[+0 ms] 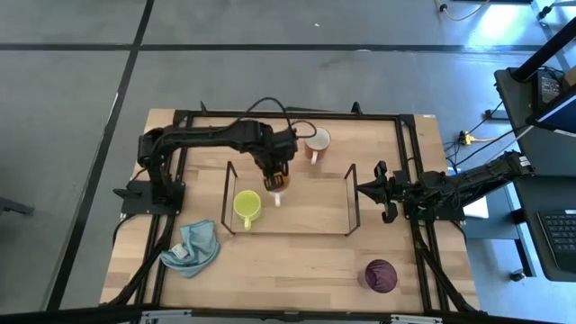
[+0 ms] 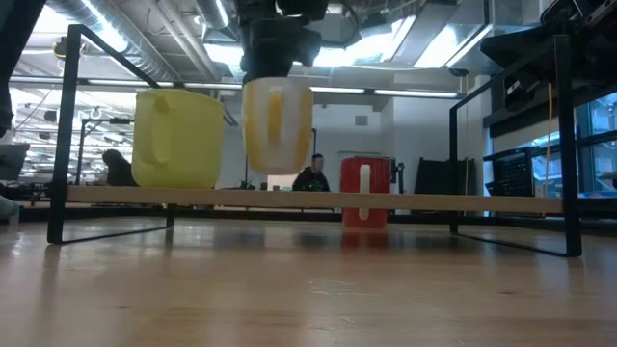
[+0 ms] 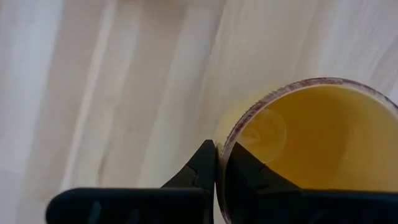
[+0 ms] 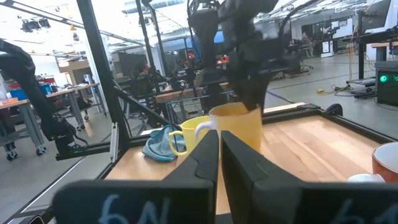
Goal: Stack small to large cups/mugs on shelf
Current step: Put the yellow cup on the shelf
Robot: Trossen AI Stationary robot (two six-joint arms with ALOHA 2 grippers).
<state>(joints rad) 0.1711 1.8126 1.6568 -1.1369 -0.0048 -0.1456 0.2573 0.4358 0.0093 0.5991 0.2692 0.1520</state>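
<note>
The left gripper is clamped on the rim of a pale mug with an orange-yellow inside, 1 finger outside the wall and 1 inside, holding it just above the board of the low black wire shelf. A yellow-green mug stands on that shelf just beside it. An orange-and-white mug sits on the table behind the shelf, and a dark purple cup near the front edge (well apart from the rest). A light blue cloth lies front left. The right gripper waits beside the shelf's right end, fingers closed together on nothing.
</note>
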